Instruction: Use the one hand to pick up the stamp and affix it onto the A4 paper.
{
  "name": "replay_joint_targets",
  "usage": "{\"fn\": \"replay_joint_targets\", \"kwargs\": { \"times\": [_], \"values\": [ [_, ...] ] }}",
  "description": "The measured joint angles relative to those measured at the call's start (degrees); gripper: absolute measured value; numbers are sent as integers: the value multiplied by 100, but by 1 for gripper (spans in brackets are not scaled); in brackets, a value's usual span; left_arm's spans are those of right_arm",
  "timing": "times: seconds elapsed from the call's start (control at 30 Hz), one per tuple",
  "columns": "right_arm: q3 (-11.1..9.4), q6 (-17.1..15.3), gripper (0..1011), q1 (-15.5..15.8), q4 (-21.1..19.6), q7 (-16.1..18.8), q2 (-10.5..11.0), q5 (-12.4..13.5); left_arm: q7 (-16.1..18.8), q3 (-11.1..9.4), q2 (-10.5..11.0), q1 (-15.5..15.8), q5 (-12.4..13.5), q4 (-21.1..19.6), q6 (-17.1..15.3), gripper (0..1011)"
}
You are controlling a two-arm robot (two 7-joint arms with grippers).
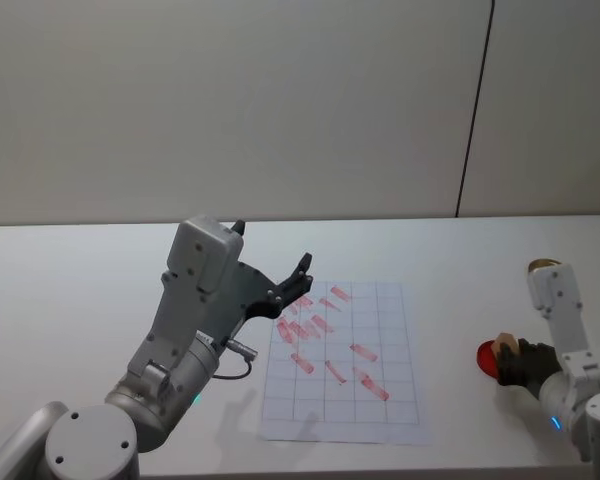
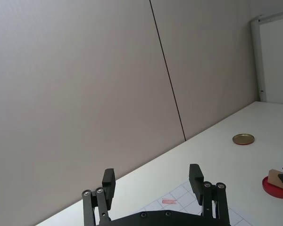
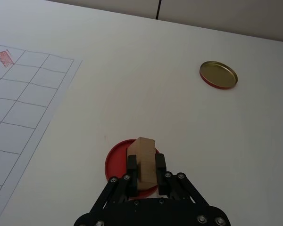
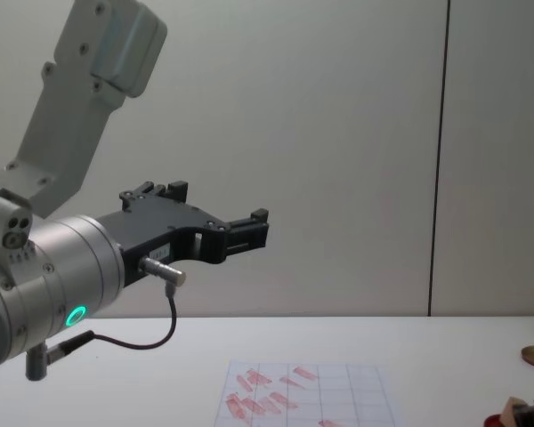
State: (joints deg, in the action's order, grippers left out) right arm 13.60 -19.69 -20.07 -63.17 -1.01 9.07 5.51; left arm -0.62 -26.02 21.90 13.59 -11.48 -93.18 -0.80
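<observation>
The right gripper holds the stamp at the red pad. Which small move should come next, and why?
Probably lift straight up a little. The right gripper is shut on the stamp, whose underside appears to rest on the red ink pad, so it seems inked; the A4 paper lies to the robot's left, apart from the pad. The left gripper hangs open, raised.

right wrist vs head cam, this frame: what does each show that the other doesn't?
Right wrist, not head: a close look at the right gripper shut on both sides of the stamp, held over the red ink pad. The whole gold lid lies apart from the pad.
Head, not right wrist: the left gripper, open and raised over the left side of the A4 paper, and the full sheet with its cluster of red marks.
Both: stamp, pad, right gripper, part of the paper.
</observation>
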Motion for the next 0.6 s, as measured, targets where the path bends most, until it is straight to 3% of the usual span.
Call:
{"fn": "replay_joint_targets", "kwargs": {
  "times": [0.37,0.6],
  "values": [
    [3,29,214,-30,57,38,-20,-82,0,0,0,0,0,0,0,993],
    [20,124,214,9,-176,110,-20,-110,0,0,0,0,0,0,0,993]
  ]
}}
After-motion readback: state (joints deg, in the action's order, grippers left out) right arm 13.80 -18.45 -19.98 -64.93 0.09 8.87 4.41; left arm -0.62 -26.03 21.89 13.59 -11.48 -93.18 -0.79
